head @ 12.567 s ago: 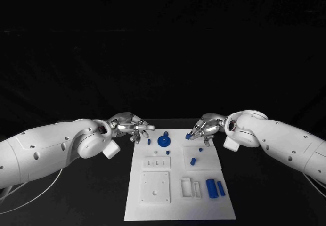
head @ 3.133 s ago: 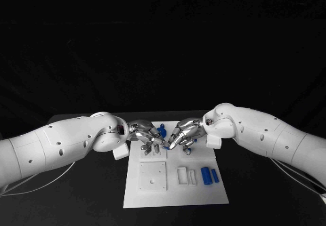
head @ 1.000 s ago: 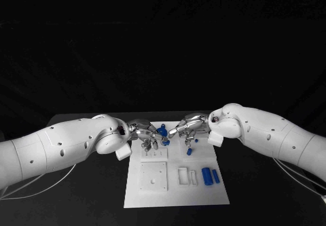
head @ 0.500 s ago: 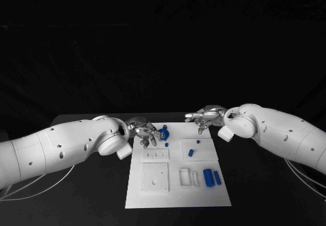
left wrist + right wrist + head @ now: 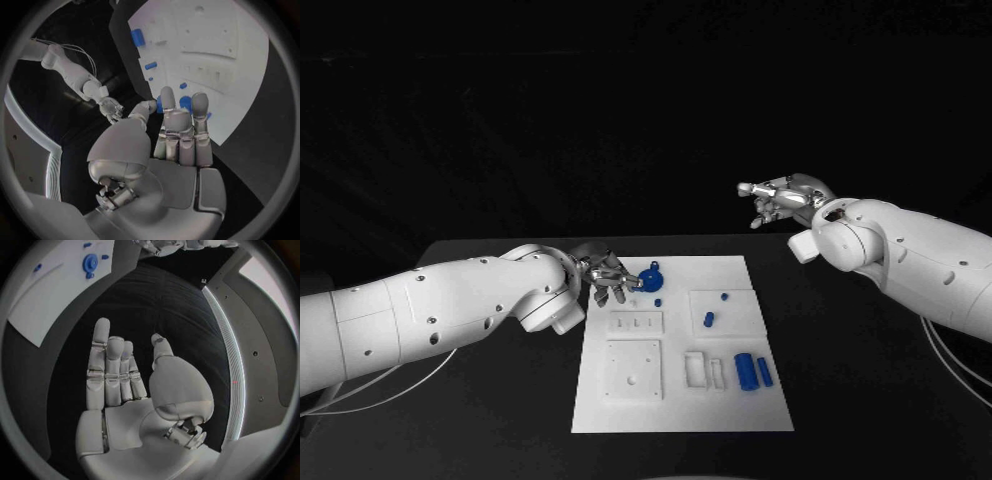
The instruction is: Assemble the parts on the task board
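Since half a second ago my right hand (image 5: 783, 197) has lifted clear of the task board (image 5: 678, 400) and swung out to the upper right of the head view, well above and beyond the board's far right corner. From its own wrist camera I see it (image 5: 128, 385) flat and empty, fingers straight and side by side, the thumb standing off to one side, with nothing between them. Its arm comes in from the right edge, bent and raised.

My left hand (image 5: 606, 279) has barely shifted: it sits at the board's far left corner, just left of centre in the head view, fingers pointing down toward the round blue part (image 5: 652, 283) beside them. In the left wrist view that hand (image 5: 178, 137) shows its fingers extended together over the board's edge, the tips overlapping blue pieces there; I cannot tell whether it touches or holds any of them.

On the board, two small blue parts (image 5: 711, 318) lie on the raised square right of the round one. Lower right, two blue cylinders (image 5: 753, 371) lie side by side. The board itself lies on the black tabletop (image 5: 473, 420), in the middle lower part of the frame.
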